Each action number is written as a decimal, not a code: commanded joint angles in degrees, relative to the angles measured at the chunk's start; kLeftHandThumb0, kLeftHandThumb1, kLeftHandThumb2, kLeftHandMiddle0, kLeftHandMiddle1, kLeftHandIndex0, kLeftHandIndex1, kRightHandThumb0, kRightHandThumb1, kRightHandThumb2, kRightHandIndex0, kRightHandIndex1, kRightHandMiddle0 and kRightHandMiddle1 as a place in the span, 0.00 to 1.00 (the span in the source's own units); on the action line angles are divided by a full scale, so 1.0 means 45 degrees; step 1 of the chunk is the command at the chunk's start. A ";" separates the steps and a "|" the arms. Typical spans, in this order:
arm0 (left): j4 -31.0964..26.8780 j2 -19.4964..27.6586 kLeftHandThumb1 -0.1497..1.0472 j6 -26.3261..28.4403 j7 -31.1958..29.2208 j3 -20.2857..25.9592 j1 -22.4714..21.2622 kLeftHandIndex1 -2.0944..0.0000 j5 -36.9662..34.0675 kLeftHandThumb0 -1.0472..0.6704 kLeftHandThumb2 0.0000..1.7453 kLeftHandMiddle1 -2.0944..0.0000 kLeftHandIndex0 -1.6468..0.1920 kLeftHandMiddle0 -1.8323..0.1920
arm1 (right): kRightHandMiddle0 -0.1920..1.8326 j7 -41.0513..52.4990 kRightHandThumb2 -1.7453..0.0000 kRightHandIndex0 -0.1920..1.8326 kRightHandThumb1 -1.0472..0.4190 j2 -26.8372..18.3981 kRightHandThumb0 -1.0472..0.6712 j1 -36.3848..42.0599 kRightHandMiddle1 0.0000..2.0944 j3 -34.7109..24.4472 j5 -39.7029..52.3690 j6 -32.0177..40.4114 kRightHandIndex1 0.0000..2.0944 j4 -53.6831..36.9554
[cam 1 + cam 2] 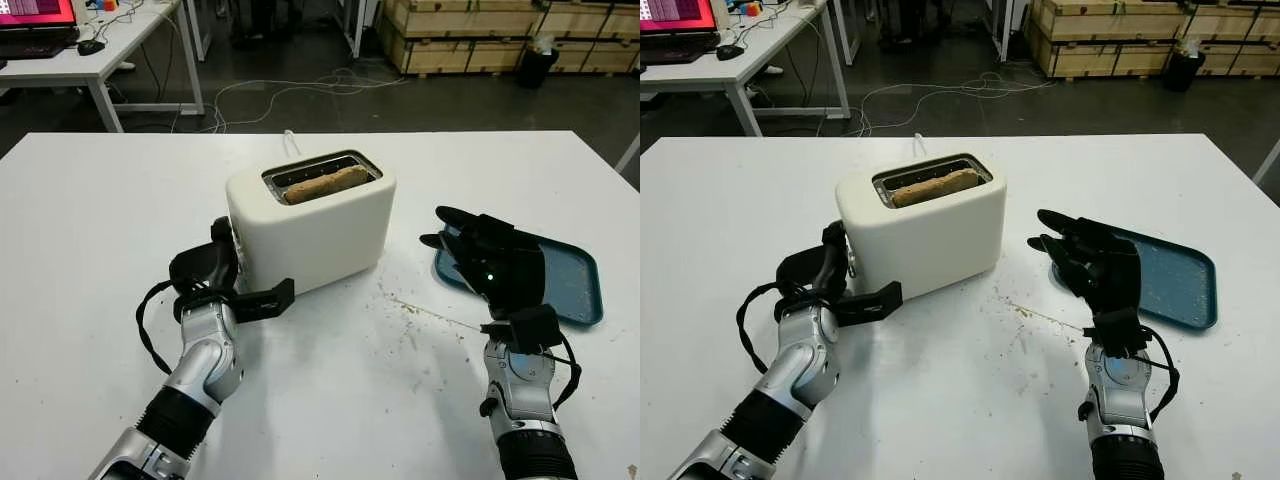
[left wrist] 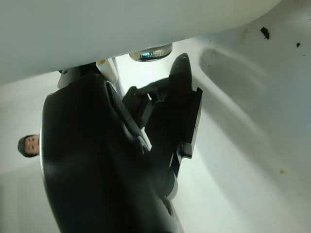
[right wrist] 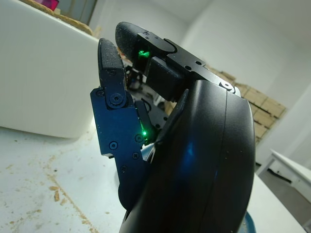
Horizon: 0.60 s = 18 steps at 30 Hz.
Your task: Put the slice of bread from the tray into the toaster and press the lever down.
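Bread slice (image 1: 327,184) sits in toaster (image 1: 310,215) slot. Left hand (image 1: 215,275) at toaster's lever end (finger grip: can't tell). Right hand (image 1: 492,262) open, holding nothing, over blue tray (image 1: 575,285).

The toaster (image 1: 310,225) was cream; the bread (image 1: 326,184) was golden brown. The tray (image 1: 570,285) was blue on a white worktop (image 1: 90,230). Both hands were black.

I see scattered brown crumbs (image 1: 420,318) on the white tabletop (image 1: 90,250). Beyond it: a white desk (image 1: 95,55) with a red-lit laptop (image 1: 35,22) and black mouse (image 1: 91,46), white cables (image 1: 300,85) on grey floor, stacked wooden crates (image 1: 500,35).
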 commanded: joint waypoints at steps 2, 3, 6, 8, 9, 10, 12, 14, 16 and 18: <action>0.1262 -0.1166 0.89 -0.0495 -0.1978 -0.1507 0.1216 0.98 -0.1226 0.55 0.20 0.69 0.38 0.53 | 0.64 -0.0024 0.92 0.66 0.09 -0.0075 0.35 -0.0123 0.00 -0.0018 0.0020 0.0182 0.15 -0.0159; 0.1190 -0.1125 0.89 -0.0516 -0.1928 -0.1527 0.1249 0.99 -0.1203 0.55 0.20 0.69 0.38 0.53 | 0.64 0.0017 0.92 0.66 0.09 -0.0073 0.35 -0.0124 0.00 -0.0011 0.0060 0.0194 0.15 -0.0166; 0.1087 -0.1062 0.89 -0.0478 -0.1925 -0.1533 0.1276 0.98 -0.1197 0.56 0.19 0.56 0.35 0.54 | 0.64 0.0097 0.91 0.66 0.09 -0.0066 0.35 -0.0135 0.00 0.0011 0.0119 0.0156 0.15 -0.0147; 0.1111 -0.1020 0.89 -0.0425 -0.1970 -0.1595 0.1249 0.98 -0.1129 0.55 0.20 0.51 0.36 0.57 | 0.64 0.0112 0.91 0.66 0.09 -0.0046 0.36 -0.0153 0.00 0.0013 0.0137 0.0099 0.15 -0.0101; 0.1060 -0.0973 0.89 -0.0350 -0.2083 -0.1686 0.1220 0.98 -0.1039 0.55 0.20 0.51 0.35 0.57 | 0.64 0.0112 0.91 0.66 0.09 -0.0035 0.36 -0.0142 0.00 0.0015 0.0152 0.0168 0.16 -0.0131; 0.0969 -0.0943 0.89 -0.0317 -0.2120 -0.1731 0.1223 0.98 -0.1014 0.54 0.20 0.51 0.35 0.57 | 0.64 0.0082 0.91 0.66 0.09 -0.0035 0.36 -0.0127 0.00 0.0018 0.0114 0.0229 0.16 -0.0171; 0.0723 -0.0873 0.89 -0.0277 -0.2143 -0.1822 0.1250 0.98 -0.0974 0.55 0.20 0.53 0.34 0.56 | 0.64 0.0040 0.92 0.66 0.09 -0.0052 0.35 -0.0112 0.00 0.0025 0.0026 0.0285 0.16 -0.0209; 0.0486 -0.0765 0.89 -0.0343 -0.1999 -0.1950 0.1309 0.96 -0.0852 0.56 0.18 0.48 0.30 0.53 | 0.64 0.0112 0.92 0.65 0.09 -0.0072 0.35 -0.0140 0.00 0.0021 0.0065 0.0189 0.16 -0.0091; 0.0249 -0.0653 0.89 -0.0374 -0.1957 -0.2041 0.1343 0.95 -0.0761 0.56 0.17 0.43 0.29 0.54 | 0.64 0.0138 0.92 0.65 0.09 -0.0070 0.35 -0.0137 0.00 0.0020 0.0083 0.0204 0.16 -0.0078; -0.0064 -0.0579 0.89 -0.0317 -0.1949 -0.1999 0.1367 0.98 -0.0799 0.56 0.17 0.53 0.34 0.56 | 0.64 0.0129 0.92 0.65 0.09 -0.0055 0.35 -0.0105 0.00 0.0027 0.0092 0.0337 0.16 -0.0173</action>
